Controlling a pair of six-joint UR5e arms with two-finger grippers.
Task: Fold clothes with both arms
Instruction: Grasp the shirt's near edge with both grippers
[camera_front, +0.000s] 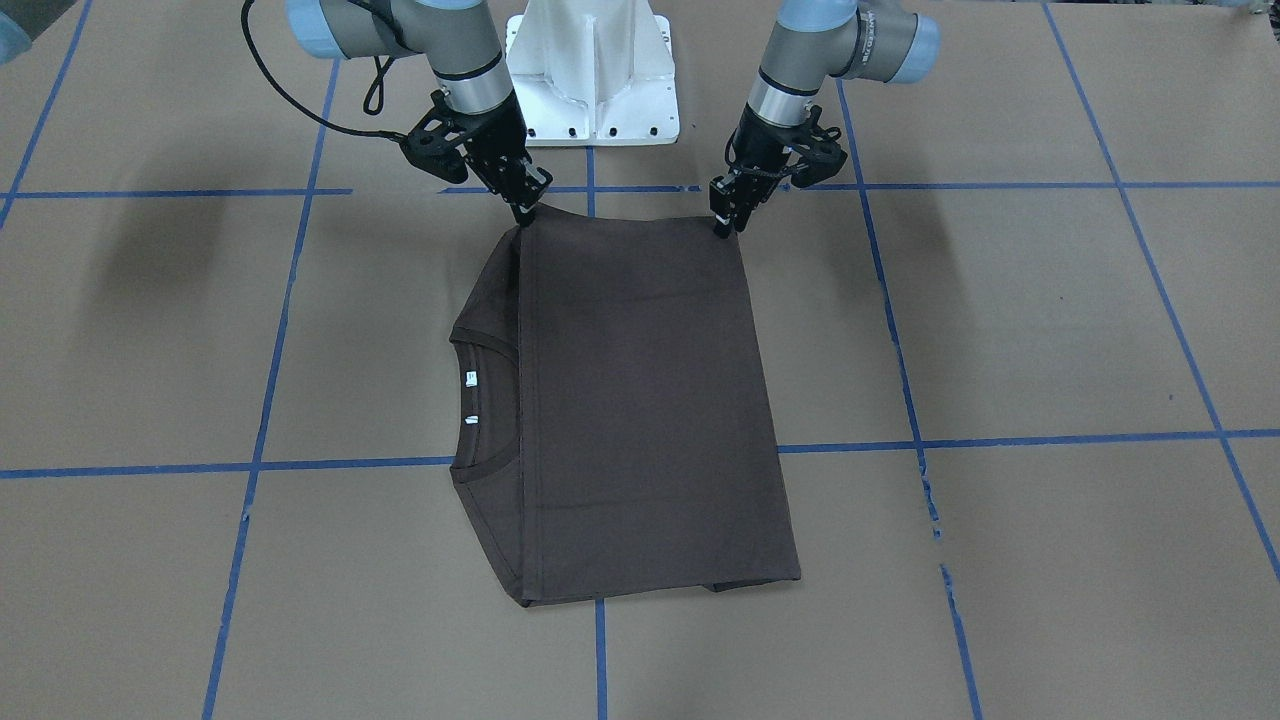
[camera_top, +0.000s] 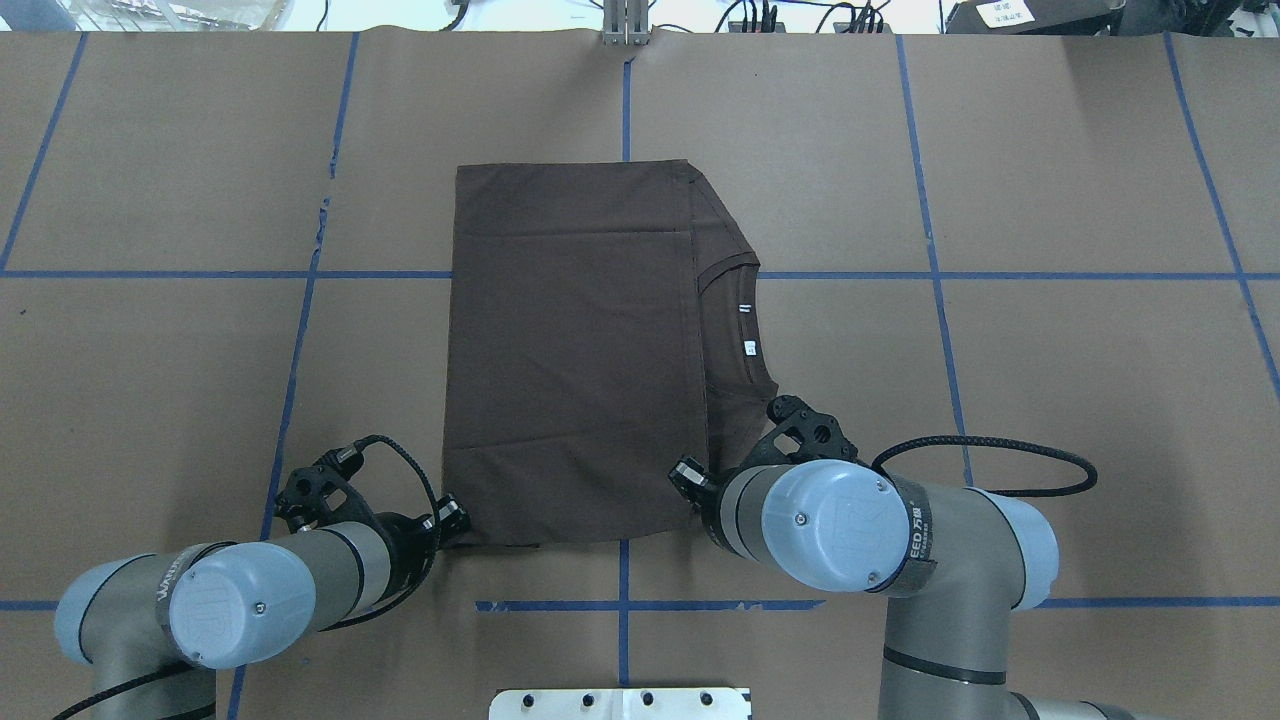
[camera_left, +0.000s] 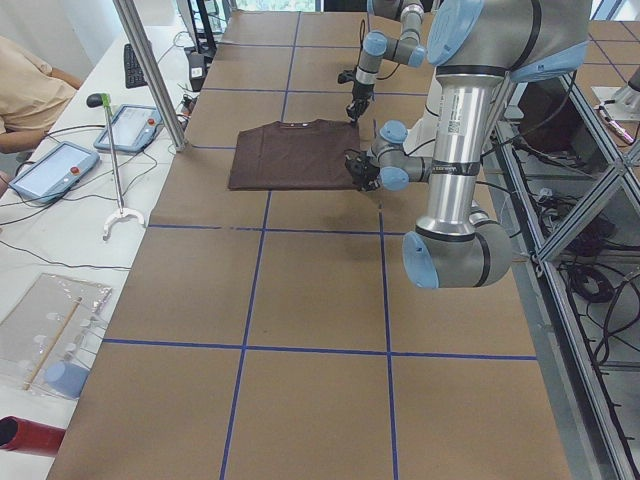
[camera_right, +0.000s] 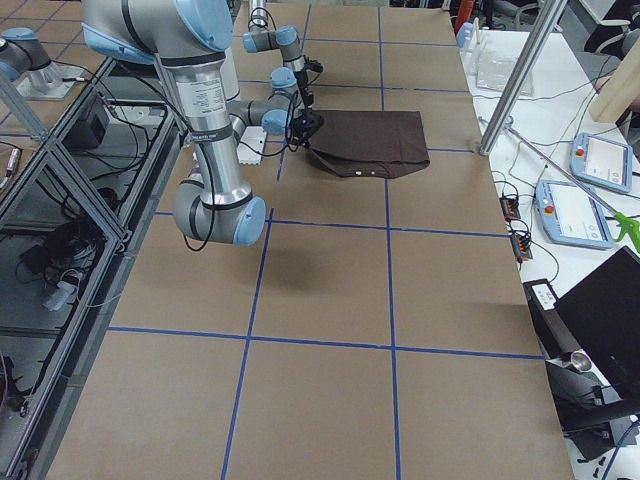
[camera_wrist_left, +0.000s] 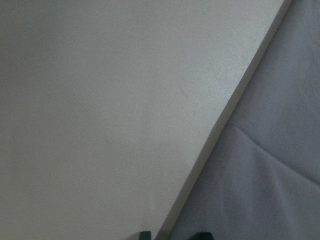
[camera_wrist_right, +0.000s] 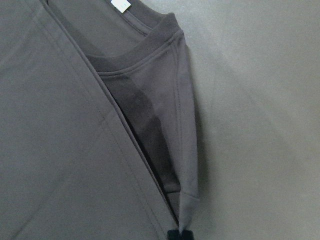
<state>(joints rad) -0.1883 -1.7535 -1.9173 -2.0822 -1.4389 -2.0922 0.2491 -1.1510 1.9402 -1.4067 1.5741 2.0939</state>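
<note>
Seen from overhead, the light blue joint caps of the two silver-grey tubular arms loom closest, on the left arm (camera_top: 330, 570) and the right arm (camera_top: 960, 560). Ahead of them the dark brown short-sleeved T-shirt (camera_front: 640, 400) lies flat, folded to a rectangle, with its collar toward the robot's right. The black right gripper (camera_front: 527, 213) pinches the robot-side corner next to the collar, its tips together. The black left gripper (camera_front: 722, 228) sits at the other robot-side corner, its tips slightly apart astride the edge. The brown paper table (camera_front: 1000, 330), marked with blue tape lines, gives open room on every side of the shirt.
</note>
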